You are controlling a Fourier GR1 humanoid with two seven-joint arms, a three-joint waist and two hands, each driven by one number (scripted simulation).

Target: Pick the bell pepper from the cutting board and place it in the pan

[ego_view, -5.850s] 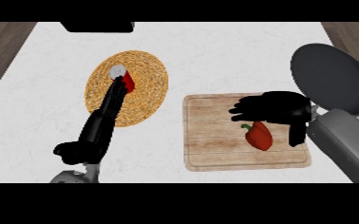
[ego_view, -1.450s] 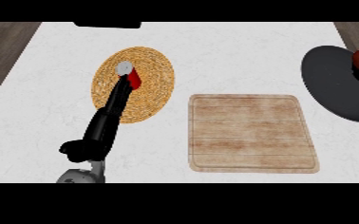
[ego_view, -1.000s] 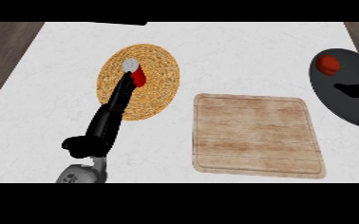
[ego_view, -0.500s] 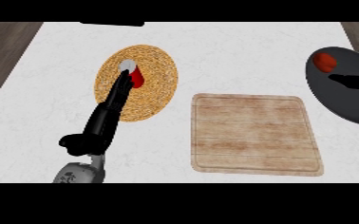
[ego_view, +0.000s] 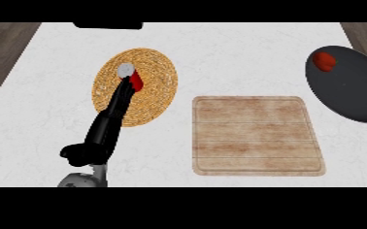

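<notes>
The pepper (ego_view: 325, 61) lies in the pan (ego_view: 344, 97), the board (ego_view: 257, 135) bare. No right hand is in view; the left hand (ego_view: 80, 154), low at the left, reaches to the red and white object on the mat. Judged placed: keep clear of the pan.

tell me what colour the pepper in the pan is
Red. The bell pepper sits in the dark grey pan at the right edge of the head view.

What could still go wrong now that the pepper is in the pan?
1. The bell pepper lies close to the upper left rim of the pan, so a nudge might roll it out.
2. The pan is cut off by the view's right edge, so its far side cannot be checked.
</notes>
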